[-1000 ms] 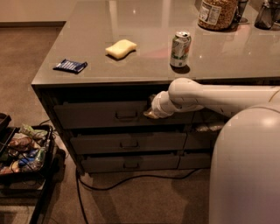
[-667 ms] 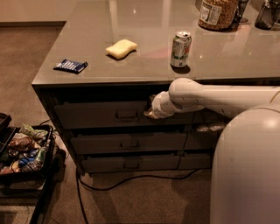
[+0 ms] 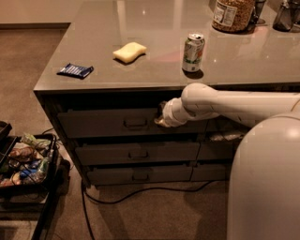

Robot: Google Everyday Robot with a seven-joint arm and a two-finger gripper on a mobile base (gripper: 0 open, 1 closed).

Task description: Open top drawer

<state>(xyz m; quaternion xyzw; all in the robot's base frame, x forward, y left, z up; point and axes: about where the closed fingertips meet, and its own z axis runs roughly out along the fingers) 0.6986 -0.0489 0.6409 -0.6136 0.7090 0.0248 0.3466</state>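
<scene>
The top drawer (image 3: 98, 123) is the wide grey front just under the counter top, with a metal loop handle (image 3: 136, 123) at its centre. A dark gap shows above its upper edge. My white arm reaches in from the right. My gripper (image 3: 161, 118) is at the drawer front, just right of the handle and level with the front's upper half. Its tips are visible against the drawer.
Two shorter drawers (image 3: 138, 153) sit below. On the counter (image 3: 154, 75) lie a blue packet (image 3: 75, 70), a yellow sponge (image 3: 129, 51), a green can (image 3: 193, 52) and a jar (image 3: 233, 14). A cart of snacks (image 3: 26, 161) stands at left. A cable (image 3: 140, 191) runs along the floor.
</scene>
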